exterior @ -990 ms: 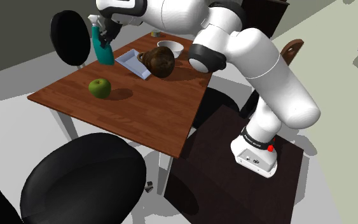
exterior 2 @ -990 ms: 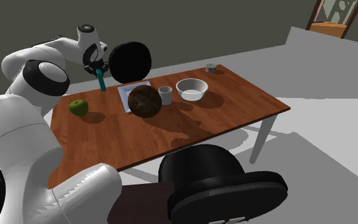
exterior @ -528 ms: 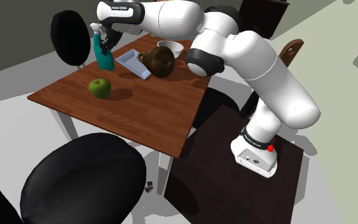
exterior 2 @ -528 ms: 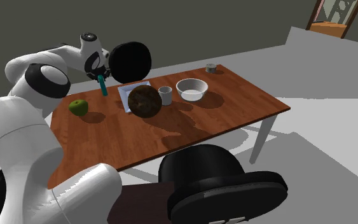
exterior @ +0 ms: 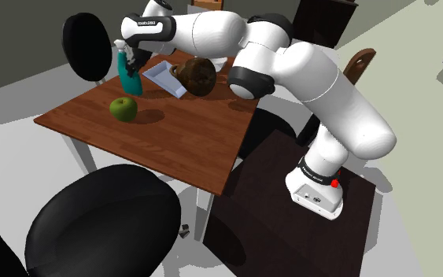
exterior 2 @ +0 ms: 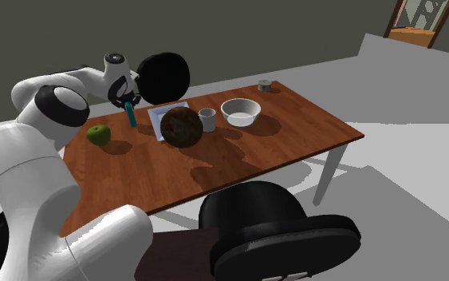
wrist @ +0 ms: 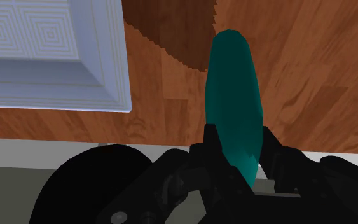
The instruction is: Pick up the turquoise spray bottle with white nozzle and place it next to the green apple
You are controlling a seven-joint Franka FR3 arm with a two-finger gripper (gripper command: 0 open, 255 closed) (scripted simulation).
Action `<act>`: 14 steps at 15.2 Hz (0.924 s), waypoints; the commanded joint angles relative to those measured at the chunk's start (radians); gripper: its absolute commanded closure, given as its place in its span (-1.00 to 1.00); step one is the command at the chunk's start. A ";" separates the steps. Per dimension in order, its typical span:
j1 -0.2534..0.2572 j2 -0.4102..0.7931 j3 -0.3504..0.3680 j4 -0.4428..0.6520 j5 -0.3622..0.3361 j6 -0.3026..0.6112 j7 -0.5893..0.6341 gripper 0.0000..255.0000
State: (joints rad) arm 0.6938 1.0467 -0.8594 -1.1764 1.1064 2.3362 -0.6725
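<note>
Since the earlier frames the arm has come down. The turquoise spray bottle now hangs low over the table, just beyond the green apple and beside the white tray. I read the gripper as pinching the bottle's body on both sides. Risk: if I release before the base seats, the tall bottle could topple and send the apple rolling.

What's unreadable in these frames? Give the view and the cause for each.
- Whether the spray bottle base touches the table: in the shoulder view the angle hides any gap; in the second exterior view the bottle is too small.
- The bottle's nozzle end: in the wrist view it is covered by the hand clasping it.
- The small grey object at the table's far corner: in the second exterior view it is too small to identify.
</note>
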 commanded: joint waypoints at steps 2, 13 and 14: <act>0.000 0.002 0.003 -0.004 0.004 0.006 -0.005 1.00; 0.000 0.002 0.003 -0.003 0.004 0.006 -0.005 -1.00; 0.021 -0.032 -0.009 -0.045 -0.002 0.003 -0.015 -1.00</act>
State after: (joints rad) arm 0.7058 1.0287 -0.8627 -1.2068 1.1079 2.3415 -0.6860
